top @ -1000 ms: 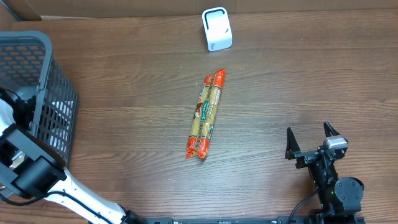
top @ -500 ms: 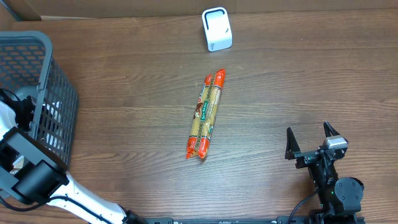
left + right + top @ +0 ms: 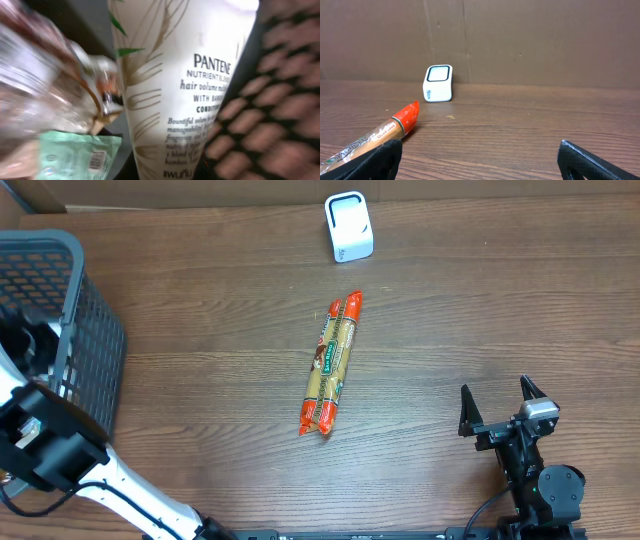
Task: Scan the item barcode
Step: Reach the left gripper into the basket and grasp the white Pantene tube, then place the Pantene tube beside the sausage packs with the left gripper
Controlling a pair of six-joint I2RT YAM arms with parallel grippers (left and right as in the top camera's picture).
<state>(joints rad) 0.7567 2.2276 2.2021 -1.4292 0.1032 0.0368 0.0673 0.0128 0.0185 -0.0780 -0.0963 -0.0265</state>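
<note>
The left arm point(image 3: 42, 452) reaches down into the basket point(image 3: 76, 300) at the surface's point(image 3: 210, 320) left edge. The left jaws are held apart, though their tips are out of view, so I cannot tell whether they grip anything. A white bottle point(image 3: 185, 75) fills the left wrist view, just beside a mint packet point(image 3: 75, 157) showing a barcode. The right jaws stand wide open and empty, low at the near right. The pack point(image 3: 332, 365) lies mid-surface, with the scanner point(image 3: 348, 226) well beyond it.
</note>
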